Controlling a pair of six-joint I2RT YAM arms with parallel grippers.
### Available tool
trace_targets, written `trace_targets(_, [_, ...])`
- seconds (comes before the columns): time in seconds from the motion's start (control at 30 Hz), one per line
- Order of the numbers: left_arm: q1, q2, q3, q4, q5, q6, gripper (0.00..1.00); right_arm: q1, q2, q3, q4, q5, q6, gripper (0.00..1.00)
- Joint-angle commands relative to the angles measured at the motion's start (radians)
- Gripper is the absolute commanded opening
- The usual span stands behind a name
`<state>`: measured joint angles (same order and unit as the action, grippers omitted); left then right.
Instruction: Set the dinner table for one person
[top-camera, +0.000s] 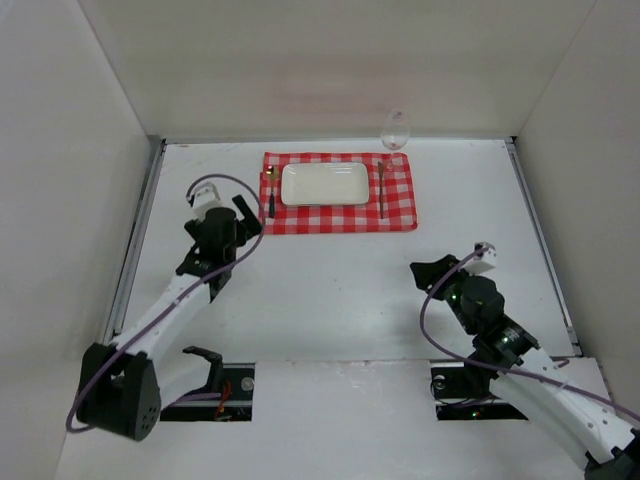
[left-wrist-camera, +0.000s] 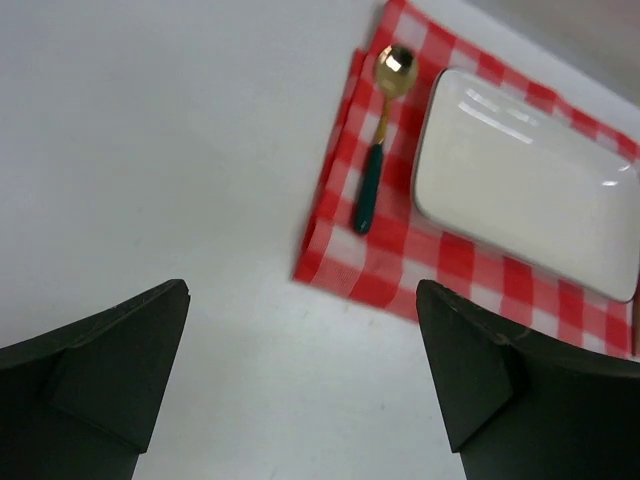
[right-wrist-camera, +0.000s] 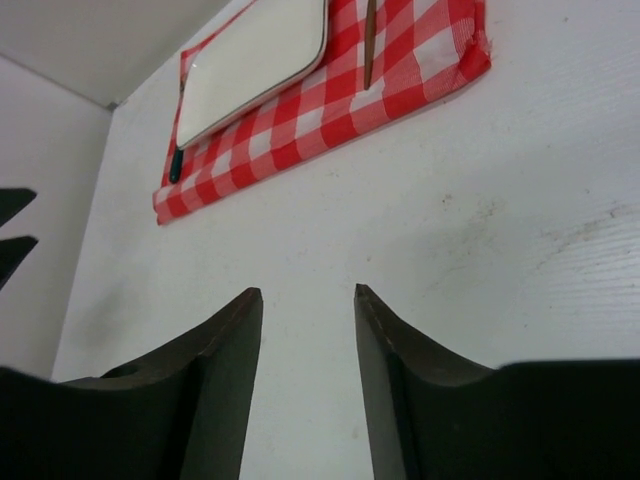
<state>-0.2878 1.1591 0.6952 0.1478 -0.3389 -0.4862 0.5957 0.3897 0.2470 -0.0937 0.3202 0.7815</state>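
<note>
The white dinner table (top-camera: 330, 290) carries a red-and-white checked cloth (top-camera: 340, 215) at its far middle. On the cloth lies a white rectangular plate (top-camera: 323, 184). A gold spoon with a dark green handle (left-wrist-camera: 372, 180) lies left of the plate, and a thin gold utensil (top-camera: 381, 188) lies right of it. A clear wine glass (top-camera: 396, 130) stands at the cloth's far right corner. My left gripper (left-wrist-camera: 302, 300) hangs wide open and empty over bare table, just near-left of the cloth. My right gripper (right-wrist-camera: 308, 292) is open and empty, well above the table near-right of the cloth.
White walls close in the table on the left, far and right sides. Thin metal strips (top-camera: 140, 230) run along the table edges. Both arm bases (top-camera: 120, 390) sit at the near edge, with cables looping above them.
</note>
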Motion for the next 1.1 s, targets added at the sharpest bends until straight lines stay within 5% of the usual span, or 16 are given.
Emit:
trace_targets(0.0, [-0.04, -0.178, -0.132, -0.129, -0.13, -0.11, 1.0, 0.031, 0.053, 0.023, 0.078, 0.016, -0.011, 0.52])
trace_targets(0.3, [-0.077, -0.539, -0.324, -0.476, -0.152, -0.346, 1.0, 0.092, 0.285, 0.057, 0.205, 0.083, -0.011, 0.67])
trace_targets(0.53, [-0.11, -0.463, -0.349, -0.554, -0.121, -0.457, 1.0, 0.154, 0.371, 0.008, 0.344, 0.174, -0.007, 0.67])
trace_targets(1.07, [-0.172, -0.435, -0.333, -0.491, -0.169, -0.445, 1.0, 0.157, 0.483, -0.035, 0.454, 0.189, -0.039, 0.67])
